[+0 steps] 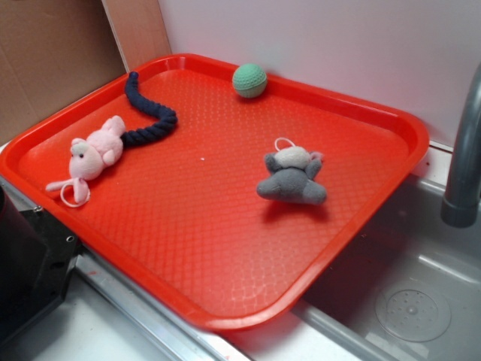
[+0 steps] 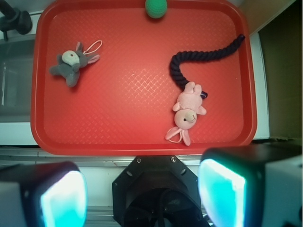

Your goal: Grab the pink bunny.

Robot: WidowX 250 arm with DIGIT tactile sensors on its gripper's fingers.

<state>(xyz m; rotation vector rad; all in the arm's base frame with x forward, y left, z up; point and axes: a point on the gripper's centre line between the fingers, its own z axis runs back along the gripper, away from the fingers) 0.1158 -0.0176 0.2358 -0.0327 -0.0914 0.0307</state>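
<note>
So from the exterior view, the pink bunny [image 1: 94, 156] is lying on the left side of the red tray [image 1: 225, 248], near the left rim, with its ears and loop cord trailing toward the front edge. A dark blue rope [image 1: 147, 116] curls right up against its back end, looks like touching. The grey plush animal [image 1: 291, 177] sits well apart toward the right, and a green ball [image 1: 249, 80] rests by the far rim. There's a sink and a faucet [image 1: 464, 162] off to the right. We can't really see the gripper here, just dark hardware at the lower left.

In the wrist view, we're looking down from well above the tray's near edge. The gripper [image 2: 142, 189] has its jaws spread wide, nothing between them, glowing pads at the bottom corners. The bunny [image 2: 187, 111] is ahead and a bit right of centre, close to the near rim.

What we'd do: slide forward and right, line the jaws across the plump body, and come straight down. Main snag is that rope [image 2: 199, 59] butting against it, so we'd pinch mid-body or nearer the head to avoid scooping up rope too.
</note>
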